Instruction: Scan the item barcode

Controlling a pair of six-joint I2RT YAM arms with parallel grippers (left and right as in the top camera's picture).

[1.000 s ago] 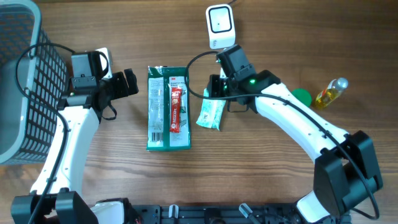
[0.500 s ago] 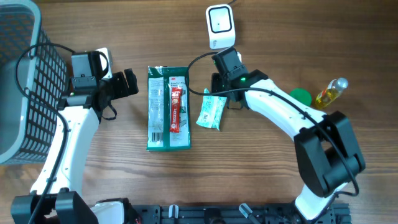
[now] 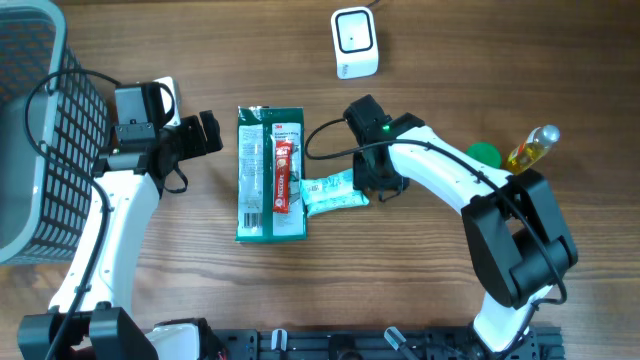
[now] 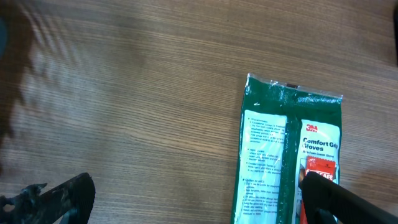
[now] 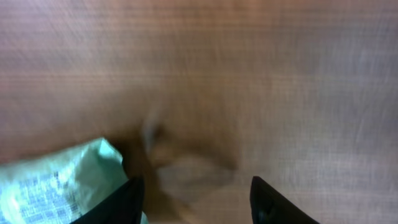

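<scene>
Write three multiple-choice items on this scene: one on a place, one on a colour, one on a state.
1. Where does the white scanner sit in the overhead view?
A. In the lower left corner
B. Near the top edge, apart from both arms
C. Between the fingers of one arm

2. What is the main colour of the glove pack?
A. Blue
B. Yellow
C. Dark green

3. How does the left gripper stand?
A. Open, with nothing between its fingers
B. Shut on the glove pack
C. Shut on the scanner

Answers:
1 B: the scanner lies alone near the top edge, with neither arm touching it.
2 C: its wrapper is dark green, with large white panels and a red coffee stick on it.
3 A: the left wrist view shows its fingers wide apart over bare wood.
</scene>
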